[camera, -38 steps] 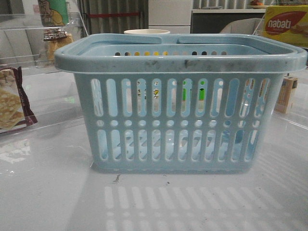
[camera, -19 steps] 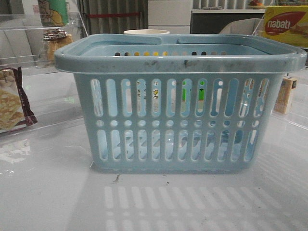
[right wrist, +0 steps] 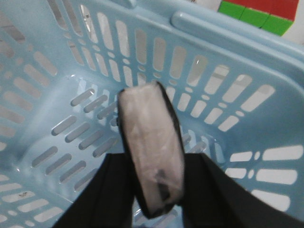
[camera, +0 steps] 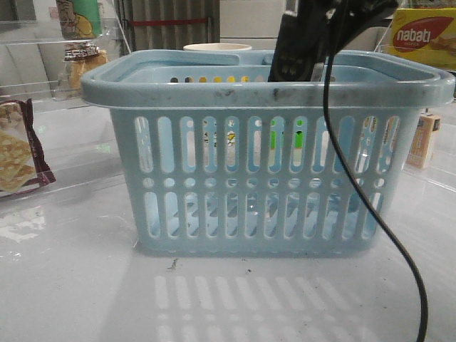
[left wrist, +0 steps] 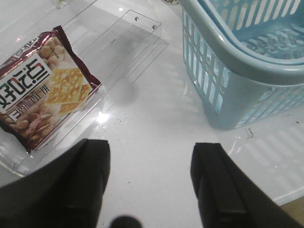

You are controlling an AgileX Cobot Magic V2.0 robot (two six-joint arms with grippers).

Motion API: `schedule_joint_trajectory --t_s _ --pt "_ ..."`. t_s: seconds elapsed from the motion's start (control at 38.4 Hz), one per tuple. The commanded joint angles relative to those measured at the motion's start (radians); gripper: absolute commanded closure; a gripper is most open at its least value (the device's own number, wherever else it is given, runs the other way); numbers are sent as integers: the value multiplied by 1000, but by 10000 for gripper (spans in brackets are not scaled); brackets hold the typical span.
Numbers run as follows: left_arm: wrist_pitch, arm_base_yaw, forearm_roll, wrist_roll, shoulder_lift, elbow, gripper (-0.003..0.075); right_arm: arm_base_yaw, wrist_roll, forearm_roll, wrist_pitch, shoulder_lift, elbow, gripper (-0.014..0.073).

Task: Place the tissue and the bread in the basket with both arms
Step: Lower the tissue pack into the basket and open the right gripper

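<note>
Right end effector point(right wrist: 154, 190) grips small black-and-pale tissue pack point(right wrist: 152, 147) above large light-blue slotted plastic basket point(camera: 267, 178): release next. Left end effector point(left wrist: 149, 185) wide open, empty; bread unseen.

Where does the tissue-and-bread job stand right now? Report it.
Nothing is finished: the basket floor looks bare. In hand: the right gripper is shut on the tissue and holds it above the inside of the basket, not yet released. Left to do: the bread, which appears to sit far back on the left. The left gripper is open and empty over the table near a cracker packet.
</note>
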Motion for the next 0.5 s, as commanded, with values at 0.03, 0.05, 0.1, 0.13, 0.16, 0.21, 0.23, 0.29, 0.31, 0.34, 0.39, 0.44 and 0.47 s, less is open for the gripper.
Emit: schedule_joint_trajectory --t_s 0.03,0.05,0.1,0.13,0.16,0.21,0.23,0.29,0.31,0.34,0.39,0.44,0.47 --pt "-78 -9 -4 -3 -1 -28 288 -2 -5 0 -100 -29 -26 36" --pt "-81 -9 -4 -3 -1 -28 288 -2 -5 0 -103 -33 -26 22" --pt "-82 -9 -4 -3 -1 -28 288 -2 -5 -8 -104 -46 -26 11" --pt "-85 -9 -4 -3 -1 -28 288 -2 -5 -10 -104 -54 -26 12" --pt "-89 -9 -4 -3 -1 -28 288 -2 -5 -13 -103 -71 -23 13" --pt "-100 -9 -4 -3 -1 -28 288 -2 -5 -16 -105 -117 -6 13" --pt "-108 -9 -4 -5 -1 -28 288 -2 -5 -17 -108 -150 8 13" --pt "-133 -9 -6 -11 -1 -28 287 -2 -20 -22 -116 -217 58 13" --pt "-143 -9 -6 -11 -1 -28 282 -2 -33 -22 -117 -240 75 13" --pt "-160 -9 -6 -17 -1 -28 276 -2 -48 -22 -117 -272 99 13" --pt "-186 -9 -8 -27 -1 -28 248 -2 -72 -22 -117 -329 145 13" --pt "-209 -9 -8 -41 10 -37 212 -2 -85 -23 -117 -385 191 13" --pt "-218 -9 -8 -44 18 -43 187 -2 -85 -24 -117 -416 217 13"
